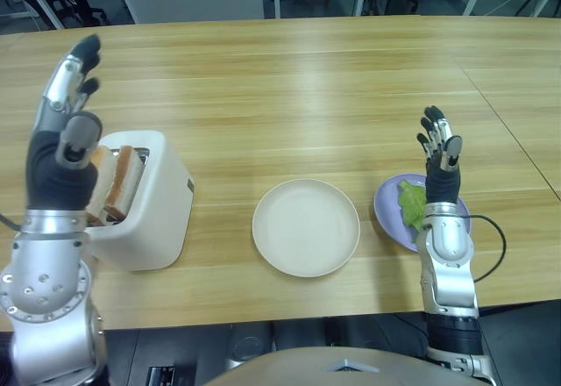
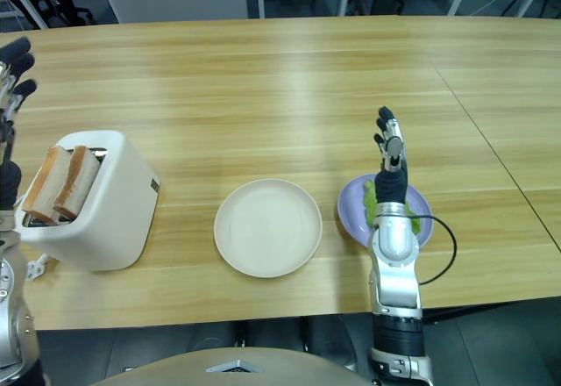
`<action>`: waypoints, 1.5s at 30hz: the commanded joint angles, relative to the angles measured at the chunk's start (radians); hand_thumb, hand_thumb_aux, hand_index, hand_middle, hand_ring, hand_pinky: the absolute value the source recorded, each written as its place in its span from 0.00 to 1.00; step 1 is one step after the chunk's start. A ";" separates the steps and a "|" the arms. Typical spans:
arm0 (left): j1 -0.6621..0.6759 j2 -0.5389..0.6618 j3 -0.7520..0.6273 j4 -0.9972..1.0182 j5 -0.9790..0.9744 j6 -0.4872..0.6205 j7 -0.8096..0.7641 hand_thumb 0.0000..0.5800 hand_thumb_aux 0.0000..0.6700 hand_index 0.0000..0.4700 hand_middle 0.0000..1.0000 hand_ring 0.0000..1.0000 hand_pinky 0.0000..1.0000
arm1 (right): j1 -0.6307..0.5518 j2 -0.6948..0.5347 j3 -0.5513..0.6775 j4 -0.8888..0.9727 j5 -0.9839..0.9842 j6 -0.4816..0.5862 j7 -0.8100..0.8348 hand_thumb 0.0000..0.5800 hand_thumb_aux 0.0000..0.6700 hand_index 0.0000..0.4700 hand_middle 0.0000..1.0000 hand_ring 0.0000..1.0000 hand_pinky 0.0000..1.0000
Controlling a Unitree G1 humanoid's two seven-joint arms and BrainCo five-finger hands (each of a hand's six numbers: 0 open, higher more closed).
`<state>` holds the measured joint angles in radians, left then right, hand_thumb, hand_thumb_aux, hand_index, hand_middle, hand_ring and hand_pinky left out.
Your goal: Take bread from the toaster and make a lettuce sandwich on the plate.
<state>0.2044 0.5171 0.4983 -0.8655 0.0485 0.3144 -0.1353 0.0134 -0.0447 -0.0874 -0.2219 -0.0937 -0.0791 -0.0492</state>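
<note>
A: Start at the fingers. What are they doing?

B: The left hand (image 1: 61,153) is raised with its fingers (image 1: 84,53) stretched up and slightly spread, holding nothing. The right hand (image 1: 441,165) stands upright too, fingers (image 1: 433,129) straight and close to each other, also holding nothing.

A: What sits around them?

B: Just right of the left hand is the white toaster (image 1: 158,202), with two slices of bread (image 2: 61,180) standing upright in its slots at the left of the table (image 1: 289,88). The cream plate (image 1: 306,226) lies near the middle, apart from the toaster. Right of it, close by, is a small purple plate (image 1: 386,203) with the lettuce (image 1: 409,203) on it.

A: Anything in the way?

B: The right hand and wrist rise in front of the purple plate, between the camera and the lettuce. A black cable (image 1: 496,247) loops out from that forearm over the near right of the table.

A: And what is hidden or hard to read?

B: In the left eye view the left palm overlaps the left slice and the toaster's left side. In the right eye view the left edge cuts that hand off. The right wrist covers the purple plate's near side and part of the lettuce. I cannot tell whether either hand touches what lies behind it.
</note>
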 commanded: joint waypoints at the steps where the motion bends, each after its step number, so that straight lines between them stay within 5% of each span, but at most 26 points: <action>1: 0.095 0.096 0.010 0.148 0.256 0.015 0.006 0.00 0.00 0.00 0.00 0.00 0.00 | 0.031 -0.020 0.002 -0.082 0.017 0.030 0.029 0.00 0.00 0.00 0.00 0.00 0.00; 7: 0.184 0.218 -0.066 0.367 0.598 0.050 0.049 0.00 0.00 0.00 0.00 0.00 0.00 | 0.119 -0.034 0.018 -0.153 0.059 0.046 0.078 0.00 0.00 0.00 0.00 0.00 0.00; 25: 0.097 0.212 -0.176 0.622 0.723 0.060 0.023 0.02 0.01 0.01 0.00 0.00 0.00 | 0.203 -0.051 0.034 -0.214 0.083 0.053 0.123 0.00 0.00 0.00 0.00 0.00 0.00; 27: 0.087 0.211 -0.189 0.655 0.717 0.053 0.021 0.12 0.06 0.06 0.00 0.00 0.00 | 0.206 -0.052 0.034 -0.222 0.084 0.058 0.126 0.00 0.00 0.00 0.00 0.00 0.00; 29: 0.083 0.209 -0.194 0.673 0.712 0.048 0.024 0.61 0.37 0.36 0.00 0.00 0.00 | 0.206 -0.055 0.034 -0.229 0.085 0.063 0.130 0.00 0.00 0.00 0.00 0.00 0.00; 30: 0.081 0.207 -0.194 0.679 0.704 0.044 0.024 0.61 0.37 0.36 0.00 0.00 0.00 | 0.207 -0.057 0.033 -0.232 0.086 0.065 0.132 0.00 0.00 0.00 0.00 0.00 0.00; 31: 0.079 0.205 -0.194 0.685 0.695 0.039 0.025 0.80 0.55 0.54 0.00 0.00 0.00 | 0.206 -0.061 0.032 -0.235 0.086 0.067 0.134 0.00 0.00 0.00 0.00 0.00 0.00; 32: 0.074 0.201 -0.194 0.691 0.684 0.031 0.029 0.88 0.66 0.64 0.00 0.00 0.00 | 0.206 -0.066 0.031 -0.238 0.085 0.070 0.137 0.00 0.00 0.00 0.00 0.00 0.00; 34: 0.064 0.187 -0.191 0.694 0.653 0.012 0.036 0.92 0.71 0.70 0.00 0.00 0.00 | 0.203 -0.084 0.029 -0.245 0.068 0.068 0.141 0.00 0.00 0.00 0.00 0.00 0.00; 35: 0.060 0.178 -0.189 0.693 0.638 0.003 0.037 0.98 0.86 0.84 0.00 0.00 0.00 | 0.200 -0.100 0.028 -0.247 0.050 0.061 0.144 0.00 0.00 0.00 0.00 0.00 0.00; 39: 0.050 0.127 -0.187 0.674 0.548 -0.034 0.018 0.99 0.90 0.88 0.00 0.00 0.00 | 0.173 -0.207 0.020 -0.226 -0.068 0.011 0.155 0.00 0.00 0.00 0.00 0.00 0.00; 41: 0.051 0.115 -0.182 0.670 0.526 -0.052 0.026 1.00 1.00 0.98 0.00 0.00 0.00 | 0.156 -0.283 0.011 -0.202 -0.138 -0.022 0.163 0.00 0.00 0.00 0.00 0.00 0.00; 45: 0.056 0.098 -0.161 0.658 0.503 -0.074 0.051 1.00 1.00 0.98 0.00 0.00 0.00 | 0.112 -0.454 -0.029 -0.087 -0.257 -0.063 0.164 0.00 0.00 0.00 0.00 0.00 0.00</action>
<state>0.2471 0.6299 0.3565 -0.2172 0.5685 0.2534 -0.0718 0.1359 -0.4563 -0.0912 -0.3746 -0.2908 -0.1281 0.1087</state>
